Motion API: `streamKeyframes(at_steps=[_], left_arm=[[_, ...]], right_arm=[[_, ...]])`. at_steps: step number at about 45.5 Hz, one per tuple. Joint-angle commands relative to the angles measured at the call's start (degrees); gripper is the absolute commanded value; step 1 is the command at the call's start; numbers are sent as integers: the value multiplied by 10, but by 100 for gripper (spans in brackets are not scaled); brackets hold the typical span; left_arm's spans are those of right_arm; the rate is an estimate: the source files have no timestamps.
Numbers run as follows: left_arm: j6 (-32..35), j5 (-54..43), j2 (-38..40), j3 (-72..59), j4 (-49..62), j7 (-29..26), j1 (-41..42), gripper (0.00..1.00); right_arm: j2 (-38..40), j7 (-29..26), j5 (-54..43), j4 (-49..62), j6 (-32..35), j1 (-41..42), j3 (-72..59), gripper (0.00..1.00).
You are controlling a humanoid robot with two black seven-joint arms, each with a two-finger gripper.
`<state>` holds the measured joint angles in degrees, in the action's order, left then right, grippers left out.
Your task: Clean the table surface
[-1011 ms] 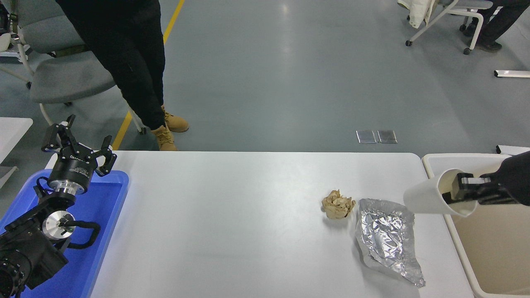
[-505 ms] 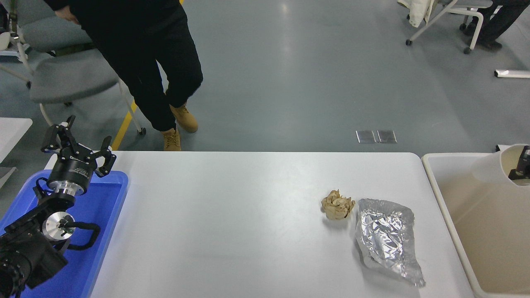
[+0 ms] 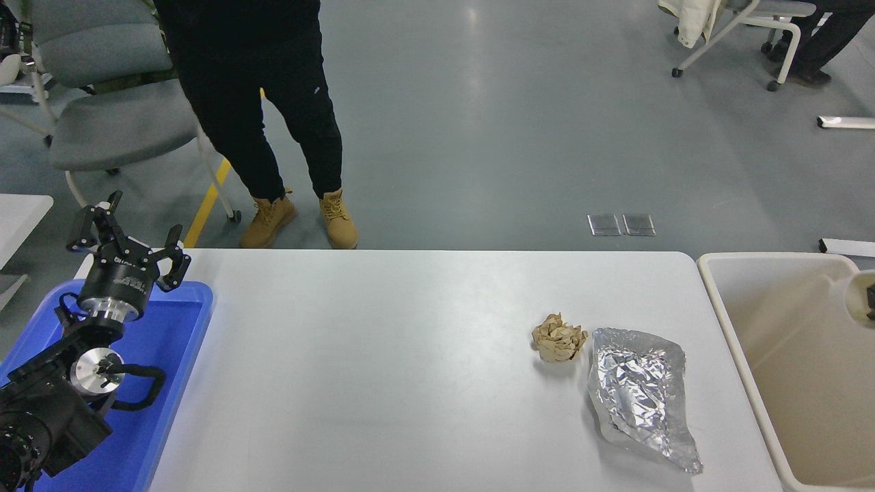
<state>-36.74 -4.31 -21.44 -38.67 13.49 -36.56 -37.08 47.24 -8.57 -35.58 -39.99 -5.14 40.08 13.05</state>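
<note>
The white cup [image 3: 859, 295] has slid almost off the right edge over the beige bin [image 3: 765, 321] — the right gripper's fingers cannot be told. The left gripper [image 3: 127, 240] sits parked over the blue tray [image 3: 181, 328], fingers apart. The table surface [image 3: 383, 383] bears a crumpled brown paper [image 3: 559, 337] just beside a foil sheet [image 3: 639, 393].

White cup [image 3: 860, 295] now almost out of frame at right edge above beige bin [image 3: 786, 383], earlier held over table's right end, then over bin's far corner. Right gripper [image 3: 871, 301] barely visible inside cup. Person [image 3: 256, 102] at far side shifted rightward, now standing with both boots planted.
</note>
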Motion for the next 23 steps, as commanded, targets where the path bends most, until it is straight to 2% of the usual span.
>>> streamKeyframes(at_steps=[1, 10, 23], left_arm=[[0, 0, 0, 0, 0, 0, 0, 100], [0, 0, 0, 0, 0, 0, 1, 100], [1, 0, 0, 0, 0, 0, 1, 100]], right_arm=[[-132, 76, 9, 184, -67, -59, 5, 0], [-212, 136, 38, 294, -75, -62, 6, 0], [-285, 137, 67, 336, -112, -61, -6, 0]])
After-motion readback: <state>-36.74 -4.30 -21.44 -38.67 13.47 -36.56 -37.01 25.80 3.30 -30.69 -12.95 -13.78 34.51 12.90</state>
